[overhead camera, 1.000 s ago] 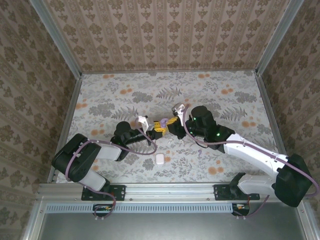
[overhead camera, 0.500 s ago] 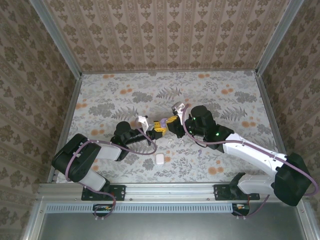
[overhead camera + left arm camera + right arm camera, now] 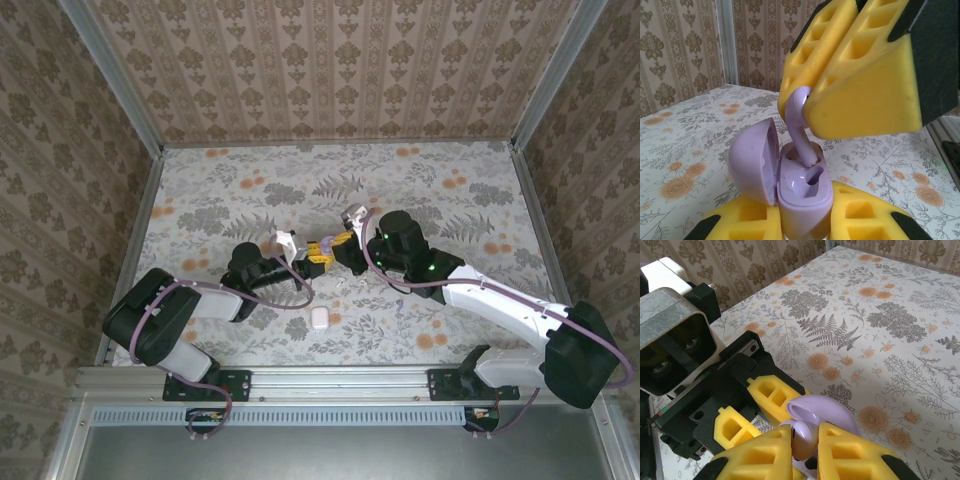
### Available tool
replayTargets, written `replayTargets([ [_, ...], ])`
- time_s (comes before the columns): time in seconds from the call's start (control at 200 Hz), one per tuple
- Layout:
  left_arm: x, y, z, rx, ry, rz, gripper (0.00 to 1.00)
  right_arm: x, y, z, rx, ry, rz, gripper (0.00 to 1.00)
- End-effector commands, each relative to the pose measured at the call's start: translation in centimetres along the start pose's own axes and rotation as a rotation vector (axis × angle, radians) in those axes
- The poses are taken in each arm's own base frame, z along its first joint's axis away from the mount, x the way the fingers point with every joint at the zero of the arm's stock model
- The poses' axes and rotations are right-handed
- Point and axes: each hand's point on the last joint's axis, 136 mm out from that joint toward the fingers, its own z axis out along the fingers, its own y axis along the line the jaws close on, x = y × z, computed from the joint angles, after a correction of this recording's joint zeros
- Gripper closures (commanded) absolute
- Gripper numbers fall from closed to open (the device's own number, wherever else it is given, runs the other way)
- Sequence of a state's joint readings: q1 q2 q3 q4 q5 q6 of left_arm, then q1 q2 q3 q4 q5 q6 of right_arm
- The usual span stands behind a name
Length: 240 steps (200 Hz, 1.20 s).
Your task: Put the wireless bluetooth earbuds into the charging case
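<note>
Two slim robot arms, side by side. Left robot arm (image 3: 150, 320) and right robot arm (image 3: 500, 305) alike in build: rounded black joint housings, glossy white links between. Small green indicator light (image 3: 432, 266) on the right one. Thin mauve cables (image 3: 370, 255) looped along both. Flat black base brackets (image 3: 215, 381) with bolts. Left two-finger gripper (image 3: 318, 256) and right two-finger gripper (image 3: 338, 243) with bright yellow wedge-shaped fingers (image 3: 865, 90), moulded with square pockets, black-backed. Brushed-metal wrist camera box (image 3: 670, 337), white-capped, on black plastic
</note>
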<state>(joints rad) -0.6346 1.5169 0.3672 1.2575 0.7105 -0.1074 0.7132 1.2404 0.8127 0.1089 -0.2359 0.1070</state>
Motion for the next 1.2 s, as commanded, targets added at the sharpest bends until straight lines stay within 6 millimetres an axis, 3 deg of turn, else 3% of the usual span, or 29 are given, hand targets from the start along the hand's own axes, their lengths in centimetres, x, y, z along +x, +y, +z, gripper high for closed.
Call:
replayTargets([
  [0.0, -3.0, -0.3, 0.3, 0.016, -0.075, 0.044, 0.89, 0.0, 0.0, 0.3, 0.016, 0.020, -0.019, 0.85],
  [0.495, -3.4, 0.0, 0.1, -0.008, -0.086, 0.051, 0.90, 2.4, -0.4, 0.5, 0.084, 0.141, -0.099, 0.85],
  [0.915, -3.3, 0.2, 0.3, -0.011, -0.083, 0.048, 0.90, 1.9, 0.3, 0.3, 0.057, 0.123, -0.097, 0.82],
  [1.195, -3.6, 0.3, 0.3, -0.015, -0.091, 0.040, 0.90, 1.3, 0.3, 0.5, 0.057, 0.107, -0.096, 0.74],
])
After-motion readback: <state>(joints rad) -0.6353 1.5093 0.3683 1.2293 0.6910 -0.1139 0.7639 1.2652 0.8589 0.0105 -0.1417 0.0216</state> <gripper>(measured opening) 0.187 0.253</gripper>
